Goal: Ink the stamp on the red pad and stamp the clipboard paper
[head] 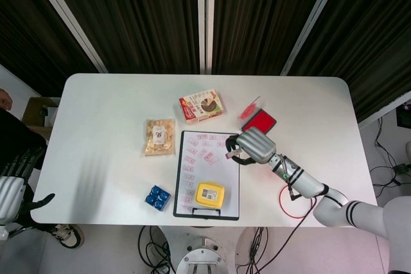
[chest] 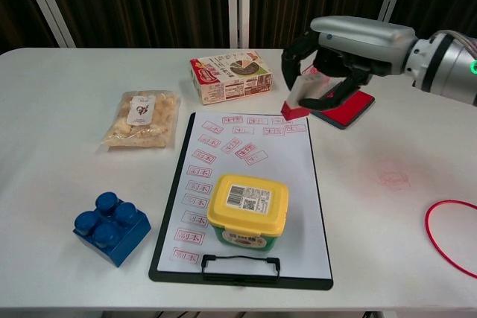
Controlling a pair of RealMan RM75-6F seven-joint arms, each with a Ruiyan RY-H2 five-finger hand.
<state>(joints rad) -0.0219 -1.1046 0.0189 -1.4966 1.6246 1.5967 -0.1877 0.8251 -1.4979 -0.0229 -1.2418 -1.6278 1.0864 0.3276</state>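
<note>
Just beyond the fingers (chest: 301, 48), clamped on the stamp (chest: 297, 100), the red pad (chest: 345, 108) is reached for re-inking; pressing down is needed next.

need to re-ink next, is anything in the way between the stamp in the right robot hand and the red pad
Nothing visible blocks it. The right robot hand holds the stamp lifted just left of the red pad, whose lid stands open behind it. The snack box sits further left, off that path.
</note>
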